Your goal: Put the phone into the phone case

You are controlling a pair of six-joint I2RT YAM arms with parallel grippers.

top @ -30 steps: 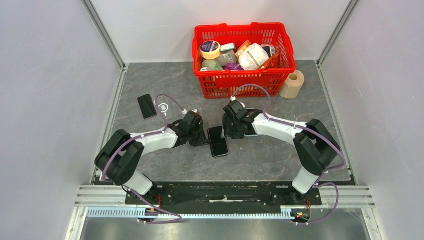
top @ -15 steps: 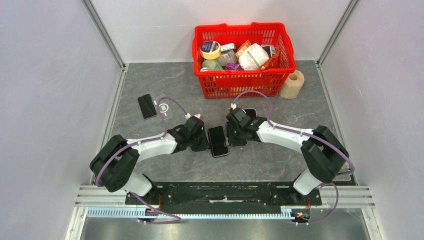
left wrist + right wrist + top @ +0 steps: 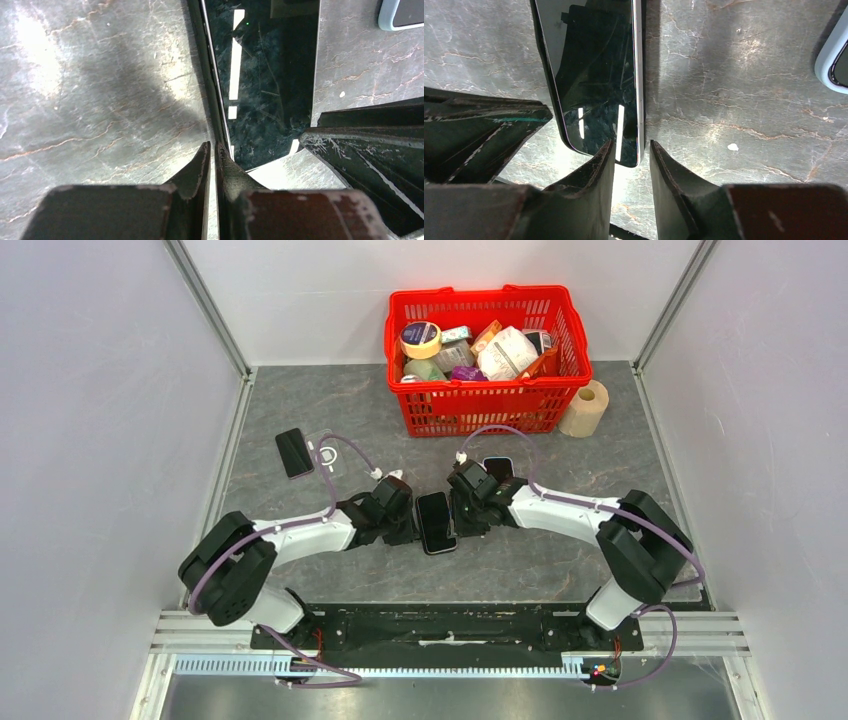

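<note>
The grey worktop [image 3: 330, 400] carries a red basket [image 3: 490, 390] at the upper middle of the top view. Below it, at mid-frame, the phone [image 3: 436, 522] lies flat with its screen up. Its long axis runs up and down the frame, the upper end leaning slightly left. The right hand [image 3: 631, 155] stands apart, its fingers straddling the phone's right edge. The left hand [image 3: 212, 155] is nearly together at the phone's left edge, with only a slit showing.
</note>
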